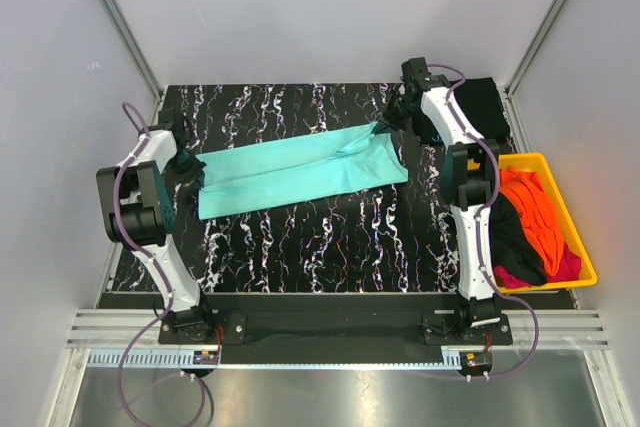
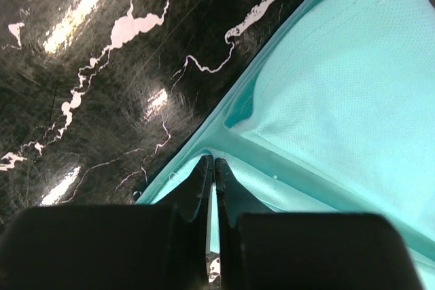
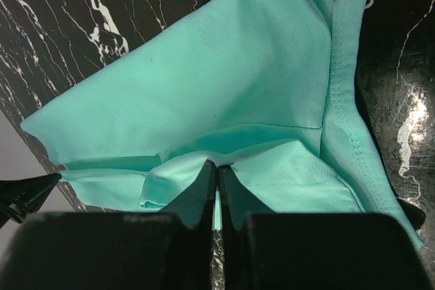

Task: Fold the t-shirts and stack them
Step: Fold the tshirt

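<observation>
Stretched between both arms: light teal t-shirt [image 1: 300, 172], lying folded lengthwise on the marbled table [image 1: 300, 247].
Pinched at opposite ends by left gripper [image 2: 212, 164] and right gripper [image 3: 216, 168], jaws closed tight on cloth; soft, light, limp, probably prone to sagging, so best gripped at doubled edges.

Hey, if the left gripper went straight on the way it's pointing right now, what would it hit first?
The left gripper is shut on the edge of the light teal t-shirt, so it would push into that cloth first, then probably the black marbled table just beyond. Depth is hard to judge.
</observation>
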Motion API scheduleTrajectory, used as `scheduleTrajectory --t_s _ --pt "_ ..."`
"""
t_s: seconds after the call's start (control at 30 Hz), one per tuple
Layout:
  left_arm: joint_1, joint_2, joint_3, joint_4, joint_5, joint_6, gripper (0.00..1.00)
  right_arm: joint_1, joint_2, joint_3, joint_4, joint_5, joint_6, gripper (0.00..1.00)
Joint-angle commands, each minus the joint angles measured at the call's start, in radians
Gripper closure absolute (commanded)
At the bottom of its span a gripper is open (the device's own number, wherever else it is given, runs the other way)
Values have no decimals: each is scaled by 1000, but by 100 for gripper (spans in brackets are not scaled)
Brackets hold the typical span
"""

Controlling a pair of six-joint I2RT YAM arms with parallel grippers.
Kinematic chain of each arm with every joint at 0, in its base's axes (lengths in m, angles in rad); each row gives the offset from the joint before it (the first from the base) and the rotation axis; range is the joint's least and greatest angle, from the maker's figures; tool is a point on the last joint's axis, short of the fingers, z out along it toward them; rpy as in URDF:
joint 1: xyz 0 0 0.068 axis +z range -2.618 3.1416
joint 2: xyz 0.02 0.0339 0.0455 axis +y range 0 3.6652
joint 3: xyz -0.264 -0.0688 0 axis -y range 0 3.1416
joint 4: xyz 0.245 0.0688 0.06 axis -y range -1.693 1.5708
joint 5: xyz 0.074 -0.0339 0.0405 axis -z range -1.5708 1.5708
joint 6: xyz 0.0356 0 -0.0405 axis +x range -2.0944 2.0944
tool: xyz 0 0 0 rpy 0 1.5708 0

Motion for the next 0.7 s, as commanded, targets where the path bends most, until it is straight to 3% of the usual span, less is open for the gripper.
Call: scheduleTrajectory --t_s 0.0,0.17,0.2,0.3,0.43,0.57,0.67 --pt "15 4 47 12 -10 15 91 -13 41 85 -13 -32 -8 88" --pt "21 -74 62 2 -104 49 61 -41 143 302 -117 -31 15 72" --pt "20 -101 59 2 -118 53 48 -54 150 332 -148 -17 9 65" --pt "13 -198 40 9 -152 79 33 -62 87 308 -190 40 -42 59" --pt "-5 -295 -18 58 -39 161 38 -38 -39 143 -168 37 -79 55" --pt "-25 -347 -162 279 317 176 51 36 -109 -39 -110 20 -119 54" --pt "-36 -288 -205 310 442 156 64 108 -140 -125 -49 21 -94 54"
